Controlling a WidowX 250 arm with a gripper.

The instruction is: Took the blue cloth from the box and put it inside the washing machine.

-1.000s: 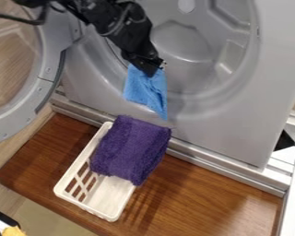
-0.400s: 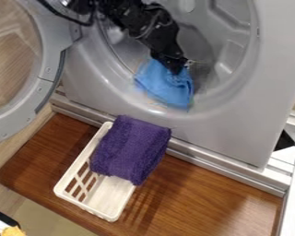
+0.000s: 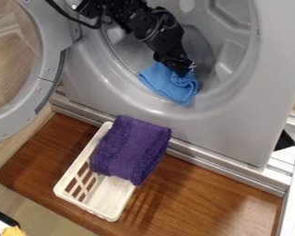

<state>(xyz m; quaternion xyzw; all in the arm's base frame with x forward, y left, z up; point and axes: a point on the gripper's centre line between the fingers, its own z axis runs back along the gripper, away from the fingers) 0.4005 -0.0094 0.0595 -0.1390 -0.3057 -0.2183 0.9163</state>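
So the bright blue, rectangular-looking fabric cloth [image 3: 168,84] is up in the round opening of the grey front-loading washing machine [image 3: 230,133], near its lower lip, and the black two-finger gripper [image 3: 188,70] is closed on it at the upper right part. Should be super light and floppy, soft, not slippery, nothing to break imo. I'd grab a bunched fold near the middle or a corner, since a loose edge could snag on the lip. Looks-wise it's plain blue with a matte nap, wrinkled up by the grip, flatter toward the left, no corner dangling. Can't tell if the cloth touches the lip. The thick purple towel [image 3: 131,147] sits in the white plastic slotted box [image 3: 110,193], nearer the camera.
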